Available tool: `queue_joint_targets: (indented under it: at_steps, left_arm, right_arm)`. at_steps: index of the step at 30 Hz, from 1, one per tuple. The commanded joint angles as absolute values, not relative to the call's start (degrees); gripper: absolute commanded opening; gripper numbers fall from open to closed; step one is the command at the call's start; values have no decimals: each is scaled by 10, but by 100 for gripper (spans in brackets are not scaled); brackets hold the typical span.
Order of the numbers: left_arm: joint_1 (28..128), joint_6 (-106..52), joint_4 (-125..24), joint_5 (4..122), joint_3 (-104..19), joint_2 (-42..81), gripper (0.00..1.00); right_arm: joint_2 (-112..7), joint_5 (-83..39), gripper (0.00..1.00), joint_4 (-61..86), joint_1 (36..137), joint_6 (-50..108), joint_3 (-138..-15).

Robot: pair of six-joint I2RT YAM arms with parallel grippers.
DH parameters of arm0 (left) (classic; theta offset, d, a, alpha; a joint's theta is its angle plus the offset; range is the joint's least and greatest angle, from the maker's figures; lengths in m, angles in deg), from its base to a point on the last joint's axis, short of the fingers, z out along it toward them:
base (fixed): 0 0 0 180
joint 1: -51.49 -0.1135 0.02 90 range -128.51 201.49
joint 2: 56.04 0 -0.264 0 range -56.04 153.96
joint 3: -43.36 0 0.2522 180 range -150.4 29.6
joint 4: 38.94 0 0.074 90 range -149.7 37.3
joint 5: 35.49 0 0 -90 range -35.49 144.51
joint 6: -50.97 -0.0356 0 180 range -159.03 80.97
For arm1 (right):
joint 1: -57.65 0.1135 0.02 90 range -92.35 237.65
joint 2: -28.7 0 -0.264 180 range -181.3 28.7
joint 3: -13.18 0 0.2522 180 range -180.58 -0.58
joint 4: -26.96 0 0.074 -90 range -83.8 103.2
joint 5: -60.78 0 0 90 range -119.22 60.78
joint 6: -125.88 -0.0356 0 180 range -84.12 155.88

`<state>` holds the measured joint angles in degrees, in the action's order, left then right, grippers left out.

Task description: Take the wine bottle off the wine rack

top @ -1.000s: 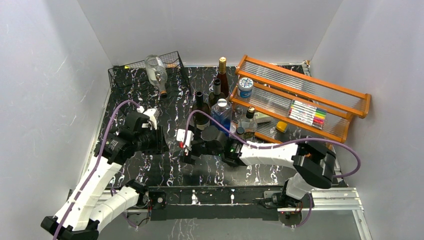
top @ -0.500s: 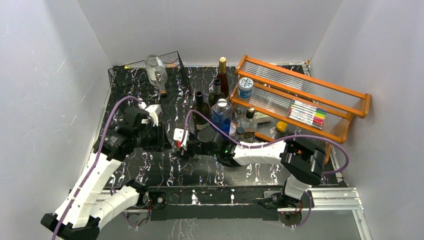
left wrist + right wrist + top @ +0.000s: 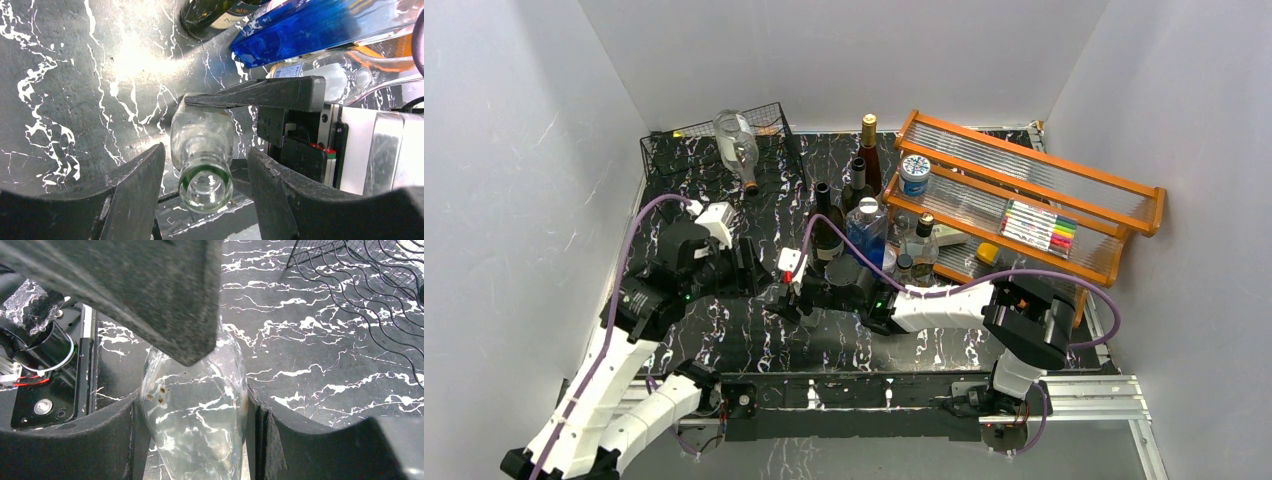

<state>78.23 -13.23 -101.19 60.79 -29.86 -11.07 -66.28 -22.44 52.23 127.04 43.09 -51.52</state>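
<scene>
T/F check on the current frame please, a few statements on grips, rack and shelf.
1. The right gripper's jaws are closed on the body of the clear glass bottle. True.
2. The left gripper's jaws are clamped tight on that bottle's neck. False: they stand on either side of the neck with a gap on each side.
3. The wine rack has no bottle on it. False: a second clear bottle lies on it.
4. A marker set lies on the orange wooden shelf. True.
</scene>
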Motion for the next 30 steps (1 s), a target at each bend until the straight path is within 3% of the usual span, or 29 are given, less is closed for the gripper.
queue_joint_targets:
  at_steps: [1,6,9,12,14,16,18,22,30]
  left_arm:
    - [784,-124,-958,596,-269,-151,58]
    - [784,-139,-957,588,-266,-149,55]
    - [784,-145,-952,585,-268,-145,46]
    - [783,-157,-947,591,-275,-135,32]
    - [784,-164,-945,603,-284,-125,17]
    - [784,-174,-945,613,-294,-115,7]
    - [783,-187,-946,615,-306,-106,2]
    - [784,-218,-947,600,-331,-88,0]
    - [784,-266,-952,595,-364,-55,0]
  right_arm:
    - [-646,-236,38,568,1273,404,-511]
    - [-641,-238,38,564,1273,401,-513]
    - [-639,-238,39,562,1273,401,-514]
    - [-639,-240,39,557,1273,399,-516]
    - [-635,-241,40,552,1273,397,-517]
    - [-630,-246,48,537,1272,392,-524]
    - [-624,-257,65,492,1273,390,-546]
    - [-601,-291,96,361,1273,390,-607]
    - [-508,-322,98,192,1273,389,-671]
